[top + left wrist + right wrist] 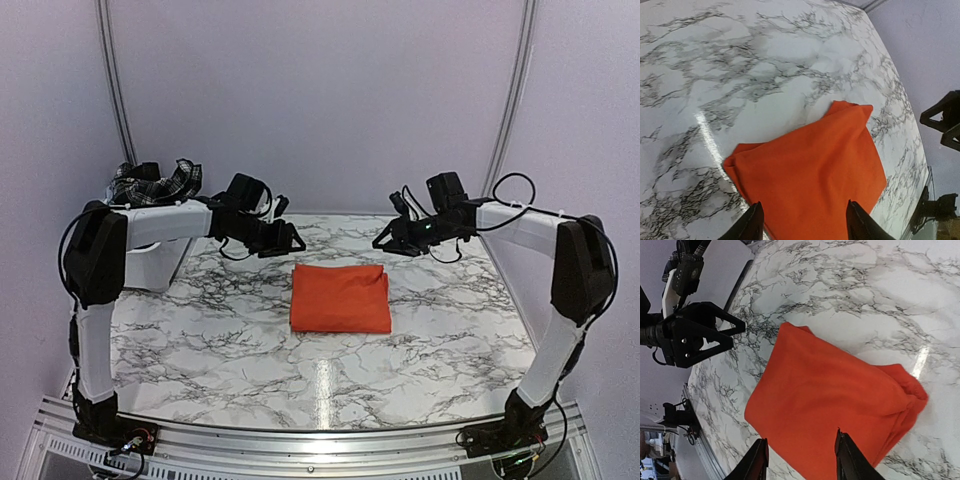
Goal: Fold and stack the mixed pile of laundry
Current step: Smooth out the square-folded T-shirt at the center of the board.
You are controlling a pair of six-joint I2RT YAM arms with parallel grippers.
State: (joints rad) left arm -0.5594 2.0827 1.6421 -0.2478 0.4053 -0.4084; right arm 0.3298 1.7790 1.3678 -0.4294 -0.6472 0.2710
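Orange T-shirt (340,298) lies folded into a neat, roughly square packet near the middle of the marble-patterned table (200,340). It rests flat on the surface, and the right wrist view shows one thicker, bunched edge. Both arms reach in from the sides and hang above the table just past the shirt's far edge — the left gripper (290,240) near its far left corner, the right gripper (388,243) near its far right corner, the two pointing toward each other. Neither touches the cloth. In each wrist view the jaws stand apart with nothing between them, and the orange fabric shows below through the gap. At the far left corner of the table a black-and-white plaid piece (155,183) sits bunched on top of a white bin (150,265) — both partly hidden behind the left arm.
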